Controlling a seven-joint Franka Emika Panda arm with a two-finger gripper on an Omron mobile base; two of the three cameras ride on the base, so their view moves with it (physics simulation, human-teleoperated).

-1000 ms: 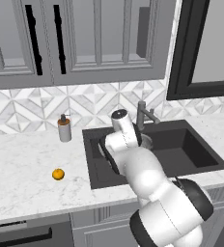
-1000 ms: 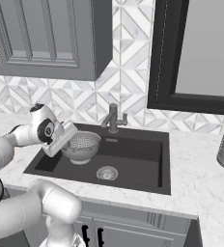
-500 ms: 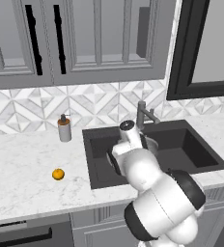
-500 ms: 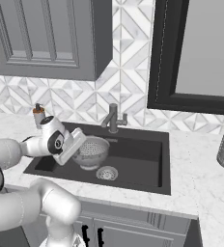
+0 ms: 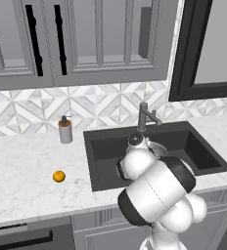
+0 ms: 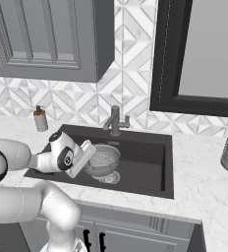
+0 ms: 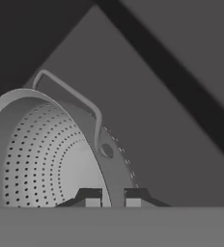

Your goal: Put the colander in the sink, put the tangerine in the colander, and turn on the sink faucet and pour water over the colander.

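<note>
The pincer (image 7: 113, 198) is pinching the colander (image 6: 102, 160) by its rim and holding it low inside the sink (image 6: 150, 170), above the drain, apparently for setting down, while the tangerine (image 5: 59, 176) is sitting on the surface (image 5: 22, 171) beside the basin.

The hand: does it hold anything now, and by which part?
The hand holds the colander, pinched at its rim beside one side handle.
</note>
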